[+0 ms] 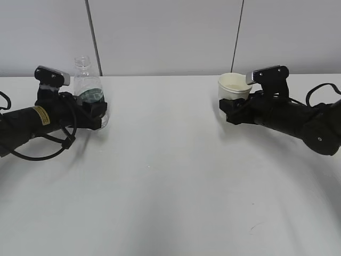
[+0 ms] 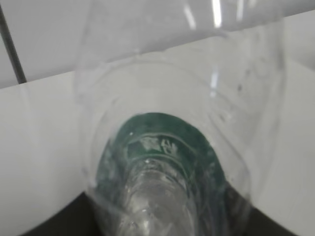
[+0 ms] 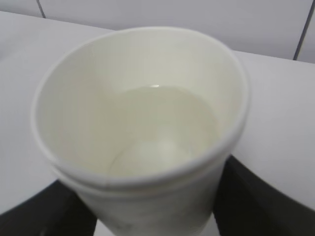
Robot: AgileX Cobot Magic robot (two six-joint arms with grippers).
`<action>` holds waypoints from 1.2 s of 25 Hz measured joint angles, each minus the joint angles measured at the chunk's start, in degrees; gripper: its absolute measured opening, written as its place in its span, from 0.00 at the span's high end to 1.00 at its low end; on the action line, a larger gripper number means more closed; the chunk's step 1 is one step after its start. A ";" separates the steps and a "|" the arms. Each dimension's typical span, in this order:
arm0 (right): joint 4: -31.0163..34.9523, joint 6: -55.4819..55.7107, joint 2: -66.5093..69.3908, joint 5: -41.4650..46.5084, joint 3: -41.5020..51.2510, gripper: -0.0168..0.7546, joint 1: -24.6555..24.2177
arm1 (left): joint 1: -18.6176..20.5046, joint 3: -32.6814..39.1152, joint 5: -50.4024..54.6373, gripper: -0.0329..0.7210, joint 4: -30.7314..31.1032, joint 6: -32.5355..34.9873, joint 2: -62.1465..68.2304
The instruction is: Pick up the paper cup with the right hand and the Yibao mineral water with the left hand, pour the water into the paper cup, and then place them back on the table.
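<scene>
The clear Yibao mineral water bottle (image 1: 87, 88) with its dark green label stands upright at the far left of the white table (image 1: 170, 176). My left gripper (image 1: 96, 113) is shut around its lower body. In the left wrist view the bottle (image 2: 167, 147) fills the frame, seen close up through its clear side. The cream-white paper cup (image 1: 233, 88) is held just above the table at the far right, and my right gripper (image 1: 230, 109) is shut around its lower half. The right wrist view looks down into the cup (image 3: 142, 123), which holds some clear water.
A pale wall with dark vertical seams (image 1: 91, 32) rises just behind the table's far edge. Black cables (image 1: 42, 152) loop beside the left arm, and another cable (image 1: 319, 90) curves behind the right arm.
</scene>
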 joint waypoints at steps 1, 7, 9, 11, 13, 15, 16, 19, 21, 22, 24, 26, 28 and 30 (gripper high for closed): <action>1.05 -0.72 0.27 -0.59 0.15 0.34 0.00 | 0.00 0.00 0.00 0.56 0.00 0.00 0.00; 5.97 -2.00 4.56 -4.85 0.44 0.34 0.00 | 0.00 0.00 0.00 0.56 0.00 0.00 -0.05; 7.38 -2.51 5.34 -5.48 0.44 0.34 0.00 | 0.00 0.00 0.00 0.56 0.00 0.06 -0.05; 8.72 -3.07 5.90 -6.16 0.44 0.34 0.00 | 0.00 0.00 0.00 0.56 0.00 0.06 -0.05; 9.76 -3.97 6.68 -7.47 0.44 0.34 0.00 | 0.00 0.00 0.00 0.56 0.00 0.13 -0.05; 10.65 -4.23 7.29 -8.87 0.44 0.34 0.00 | 0.00 0.00 0.05 0.56 0.00 0.13 -0.05; 10.93 -4.40 7.54 -9.49 0.44 0.34 0.00 | 0.00 0.00 0.01 0.56 0.00 0.13 -0.05; 11.31 -4.55 8.12 -10.74 0.44 0.34 0.00 | 0.00 0.00 0.06 0.56 0.00 0.19 -0.05; 11.44 -4.78 8.35 -11.18 0.44 0.34 0.00 | 0.00 0.00 0.06 0.56 0.00 0.19 -0.05; 11.44 -4.78 8.36 -11.31 0.44 0.34 0.00 | 0.00 0.00 0.06 0.56 0.00 0.19 -0.05; 11.46 -4.78 8.44 -11.60 0.44 0.34 0.00 | 0.00 0.00 0.06 0.56 0.00 0.19 -0.05; 11.56 -4.78 8.44 -11.60 0.44 0.34 0.00 | 0.00 0.00 0.06 0.56 0.00 0.19 -0.05; 11.56 -4.78 8.44 -11.60 0.44 0.34 0.00 | 0.00 0.00 -0.12 0.56 -0.06 0.19 0.14; 11.56 -4.78 8.44 -11.60 0.44 0.34 0.00 | 0.00 0.00 -1.06 0.56 -0.16 0.19 0.60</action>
